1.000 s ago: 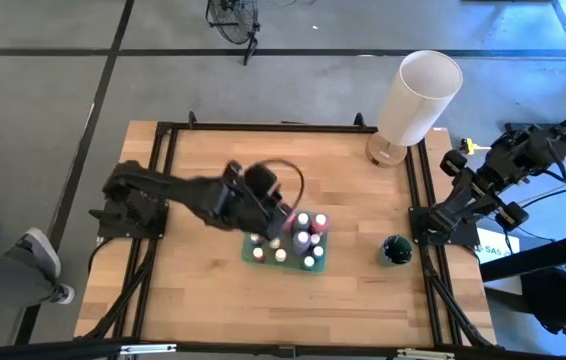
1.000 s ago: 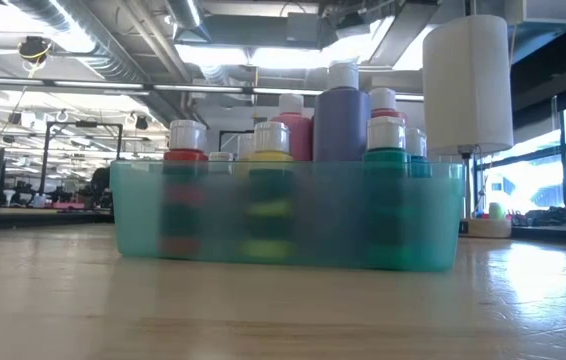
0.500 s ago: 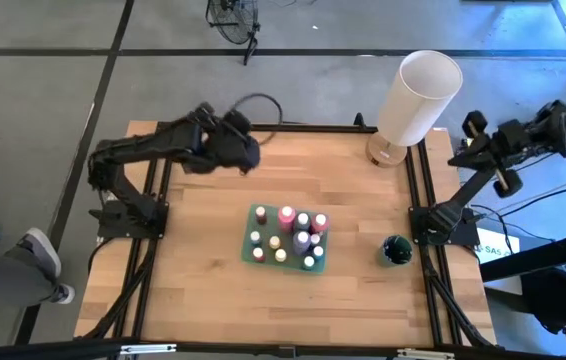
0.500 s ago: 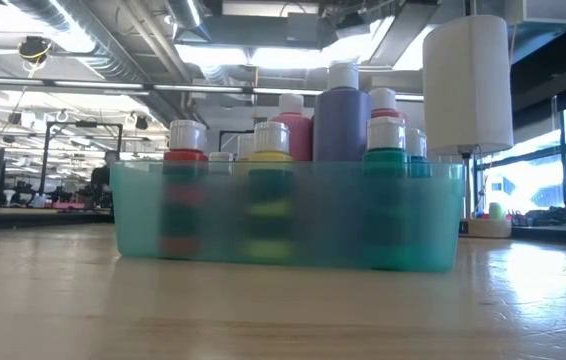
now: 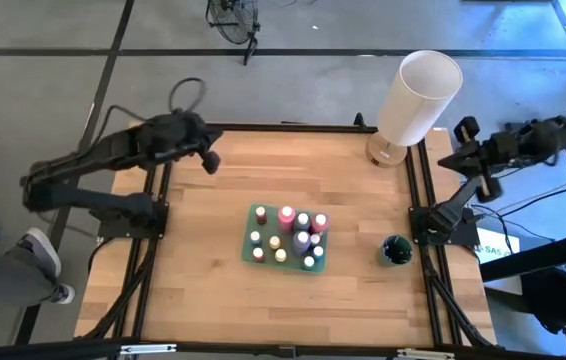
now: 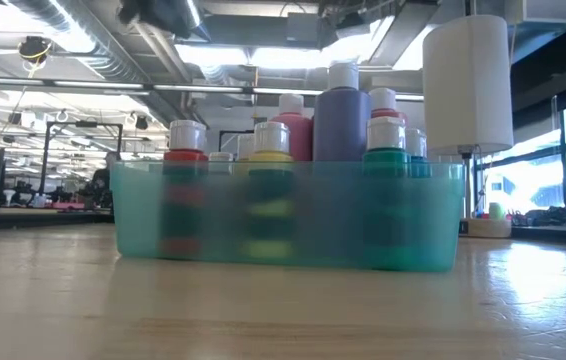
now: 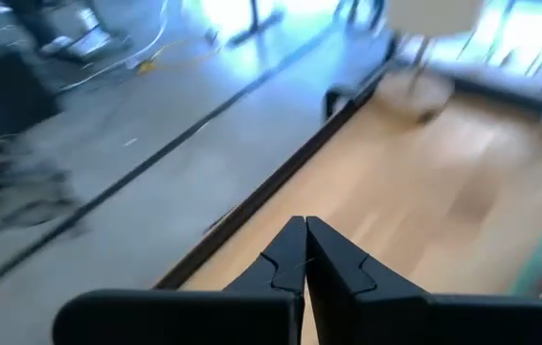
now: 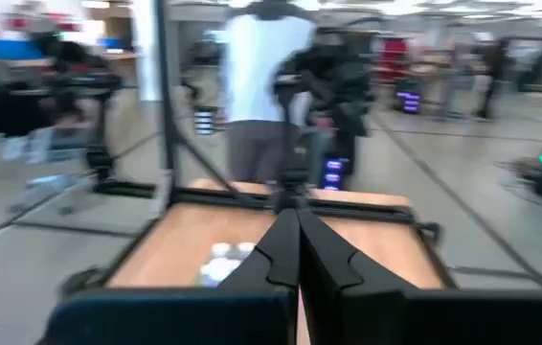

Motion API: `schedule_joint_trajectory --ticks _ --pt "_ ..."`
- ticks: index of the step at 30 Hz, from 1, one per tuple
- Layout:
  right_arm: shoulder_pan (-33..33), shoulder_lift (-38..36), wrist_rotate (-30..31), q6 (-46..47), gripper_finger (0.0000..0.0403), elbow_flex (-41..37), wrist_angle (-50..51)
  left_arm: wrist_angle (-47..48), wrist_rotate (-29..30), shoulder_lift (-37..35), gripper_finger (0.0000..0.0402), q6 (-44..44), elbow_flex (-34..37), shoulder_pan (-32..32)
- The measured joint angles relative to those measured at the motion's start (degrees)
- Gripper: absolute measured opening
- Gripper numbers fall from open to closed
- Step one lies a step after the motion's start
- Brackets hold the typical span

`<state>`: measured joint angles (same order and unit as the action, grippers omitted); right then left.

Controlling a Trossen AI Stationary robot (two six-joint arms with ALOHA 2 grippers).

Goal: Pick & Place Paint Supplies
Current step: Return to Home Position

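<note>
Left gripper [image 5: 209, 162]: raised over the far-left part of the table [image 5: 203, 290], just inside the far edge and well apart from the bin. In the left wrist view its fingers [image 7: 288, 257] are pressed together tip to tip with nothing between them.

Right gripper [image 5: 462, 130]: above the right edge of the table, just right of the white cylinder [image 5: 418, 98] and level with the far corner. In the right wrist view its fingers [image 8: 281, 251] are closed flat against each other and are empty.

Paint bottles [image 5: 301, 240]: all that can be seen stand upright, packed together in the translucent green bin [image 5: 251, 232], which sits about mid-table, slightly right of centre.
- Low view, through the bin wall [image 6: 143, 215]: red bottle [image 6: 185, 152] at left, yellow bottle [image 6: 271, 152] beside it.
- Behind those are a pink bottle [image 6: 291, 128] and a taller purple bottle [image 6: 343, 112].
- A green bottle [image 6: 386, 145] stands at right. All have white caps.
- No bottles lie loose on the table surface in either view.

Green cup [image 5: 395, 250]: upright on the table, right of the bin and apart from it, near the right edge. Its contents are dark and I cannot tell what they are.

The white cylinder stands at the far-right corner of the table.

Right wrist view: a blurred person in a light top [image 8: 250, 67] stands beyond the table.
</note>
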<state>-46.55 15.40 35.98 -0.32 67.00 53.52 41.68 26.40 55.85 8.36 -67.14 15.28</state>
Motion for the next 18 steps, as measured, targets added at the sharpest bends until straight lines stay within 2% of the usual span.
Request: schedule_joint_trajectory --ticks 2,5,8,12,15,18 --pt "-0.02 -0.84 3.43 -0.15 0.0001 -2.73 -2.05 -8.09 -5.64 -5.37 0.0002 0.44 7.47 2.60" --pt "-0.04 -2.43 4.04 -0.15 0.0001 -7.09 -6.43 -16.53 -13.39 -11.75 0.0002 0.75 16.45 5.53" --pt "-0.04 -4.26 4.03 -0.15 0.0000 -12.08 -13.10 -23.02 -17.47 -16.88 0.0002 1.38 22.92 7.49" --pt "-0.04 -7.59 4.36 0.06 0.0000 -19.69 -18.70 -28.22 -18.65 -22.26 0.0002 1.54 28.29 8.09" --pt "-0.04 -10.50 7.23 -0.10 0.0000 -27.00 -25.74 -29.07 -19.02 -25.38 0.0002 1.89 30.45 7.52" --pt "-0.01 -13.53 7.54 -0.20 0.0000 -34.29 -33.08 -29.68 -18.92 -28.13 0.0002 2.70 32.59 6.79"
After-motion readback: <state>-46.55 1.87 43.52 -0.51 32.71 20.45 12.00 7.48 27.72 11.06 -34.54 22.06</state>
